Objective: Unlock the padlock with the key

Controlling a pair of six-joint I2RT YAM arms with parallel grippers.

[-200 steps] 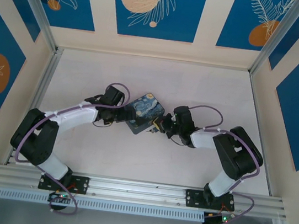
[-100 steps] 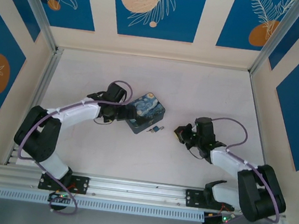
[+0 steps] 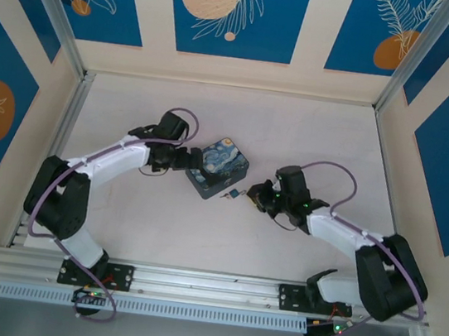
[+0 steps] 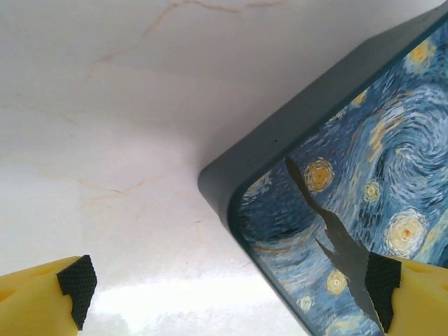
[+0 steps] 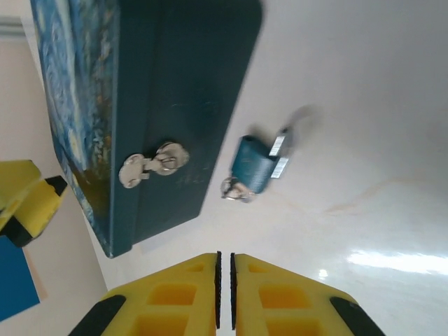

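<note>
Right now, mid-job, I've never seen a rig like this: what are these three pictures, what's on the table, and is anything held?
The machine is two robot arms bolted at the table's near edge. One picture looks down on both from above. The other two come from a camera on each wrist, so the yellow prongs are that arm's own fingers. On the table lie a starry-print tin and, beside its clasp, a small teal padlock with what looks like the key at one end. The left gripper is open above a tin corner. The right gripper is slightly open and empty, pointing at the padlock.
</note>
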